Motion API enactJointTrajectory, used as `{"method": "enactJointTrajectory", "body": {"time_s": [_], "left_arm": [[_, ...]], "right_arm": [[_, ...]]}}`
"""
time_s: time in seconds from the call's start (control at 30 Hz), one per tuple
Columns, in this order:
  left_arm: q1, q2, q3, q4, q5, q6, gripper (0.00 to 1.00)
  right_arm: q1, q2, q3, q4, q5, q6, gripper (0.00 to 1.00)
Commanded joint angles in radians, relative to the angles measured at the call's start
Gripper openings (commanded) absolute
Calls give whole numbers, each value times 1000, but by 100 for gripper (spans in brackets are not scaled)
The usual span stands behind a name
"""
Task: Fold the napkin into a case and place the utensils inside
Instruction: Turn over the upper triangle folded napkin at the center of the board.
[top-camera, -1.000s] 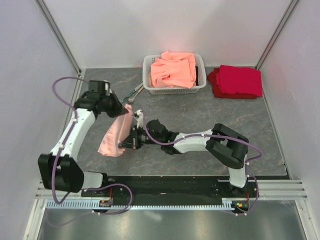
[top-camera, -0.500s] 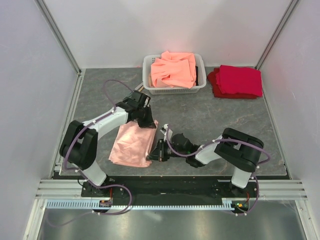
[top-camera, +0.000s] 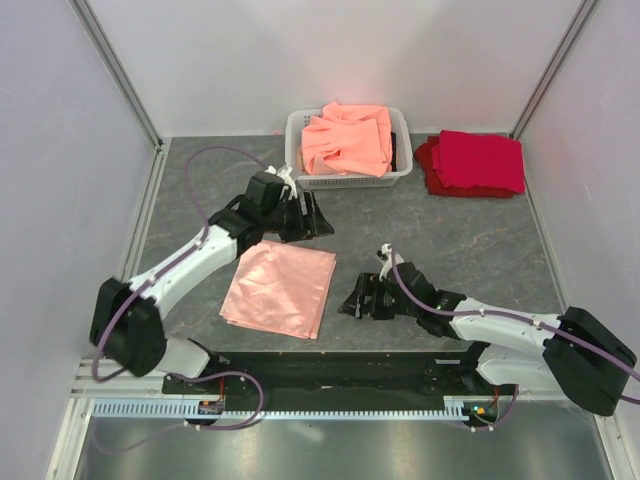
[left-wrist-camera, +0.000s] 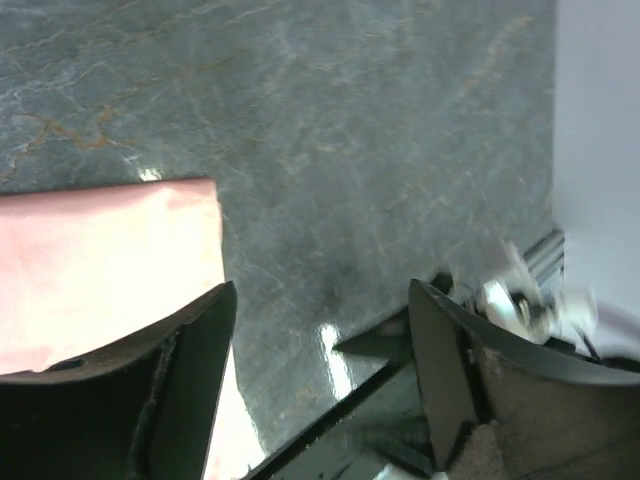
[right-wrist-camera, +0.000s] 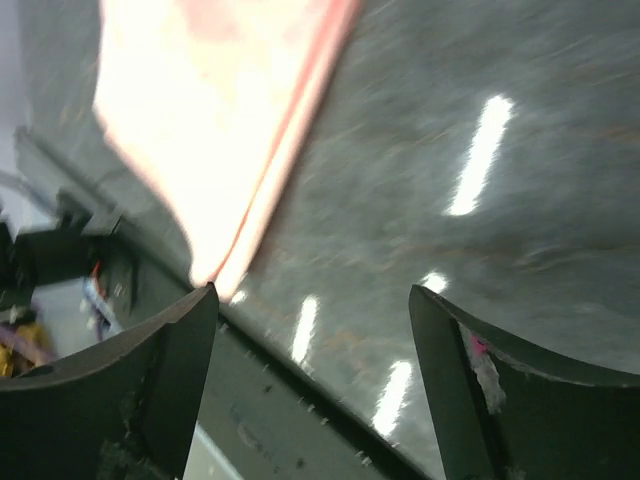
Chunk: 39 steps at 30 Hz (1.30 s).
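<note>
The pale-pink napkin (top-camera: 280, 288) lies flat on the grey table as a folded rectangle, left of centre. My left gripper (top-camera: 316, 222) hovers open just beyond the napkin's far right corner. In the left wrist view the napkin (left-wrist-camera: 100, 260) shows to the left of the open gripper (left-wrist-camera: 320, 300), with bare table between the fingers. My right gripper (top-camera: 348, 300) stands open a little to the right of the napkin's right edge. In the blurred right wrist view the napkin (right-wrist-camera: 200, 120) lies ahead, with nothing inside the gripper (right-wrist-camera: 312, 295). The utensils are hidden from view.
A white basket (top-camera: 345, 178) heaped with orange-salmon cloths (top-camera: 348, 138) stands at the back centre. Folded deep red cloths (top-camera: 475, 162) lie to its right. White walls close in the table on three sides. A black rail (top-camera: 330, 365) runs along the near edge.
Both grippers have opened and let go of the napkin, which now lies flat. The left gripper moved to the right; the right arm drew back to the right.
</note>
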<state>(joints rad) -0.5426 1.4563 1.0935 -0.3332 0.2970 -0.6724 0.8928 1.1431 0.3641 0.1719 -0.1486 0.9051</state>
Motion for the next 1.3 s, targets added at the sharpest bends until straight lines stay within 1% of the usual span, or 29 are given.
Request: {"method": "enactJointTrajectory", "body": {"time_s": [0.0,0.03,0.07,0.1,0.13,0.17,0.2,0.23,0.3,0.4,0.47,0.6,0.67,0.77,0.87,0.97,1.07,1.1,1.2,1.23,1.27], "left_arm": [[-87,-132,-112,-43,-39,31,67],[-111,-148,-154,-44,-59,14,64],[-135,-160,-174,-55,-109,5,63],[-185,-183,-194,-59,-142,-6,62],[-210,-194,-230,-67,-174,-25,61],[-236,-204,-247,-75,-238,-33,59],[-287,-215,-262,-81,-264,-41,55],[-308,-218,-286,-86,-286,-52,50],[-362,-212,-300,-104,-331,-50,50],[-413,-202,-303,-150,-393,-47,52],[-425,-201,-313,-176,-410,-38,53],[-441,-194,-346,-173,-369,-42,53],[-448,-183,-365,-175,-355,-42,53],[-456,-182,-386,-168,-343,-50,54],[-464,-177,-392,-158,-332,-55,55],[-465,-169,-396,-150,-329,-55,53],[-467,-149,-396,-150,-323,-50,49],[-467,-145,-400,-152,-323,-50,45],[-468,-140,-411,-147,-318,-56,42],[-468,-142,-415,-147,-315,-59,36],[-468,-143,-419,-144,-312,-61,33]], "right_arm": [[-110,94,132,-157,32,-109,83],[-124,124,159,-153,12,-139,78],[-136,154,186,-144,3,-150,75],[-159,215,244,-138,-9,-162,71],[-169,248,271,-132,-32,-176,66],[-179,314,297,-124,-49,-195,63],[-201,343,349,-124,-66,-204,59],[-207,371,367,-124,-81,-204,51],[-215,420,394,-111,-132,-201,45],[-209,446,366,-39,-195,-160,45],[-200,443,351,-6,-223,-140,41],[-96,411,283,28,-209,-83,42],[-39,396,251,81,-204,-37,43],[12,382,176,148,-190,21,43],[49,382,139,205,-181,66,43],[73,411,119,270,-189,101,43],[90,434,105,342,-197,138,43],[92,435,102,353,-197,144,43],[94,438,101,367,-187,152,45],[94,443,101,373,-189,152,45],[95,446,104,373,-189,153,45]]}}
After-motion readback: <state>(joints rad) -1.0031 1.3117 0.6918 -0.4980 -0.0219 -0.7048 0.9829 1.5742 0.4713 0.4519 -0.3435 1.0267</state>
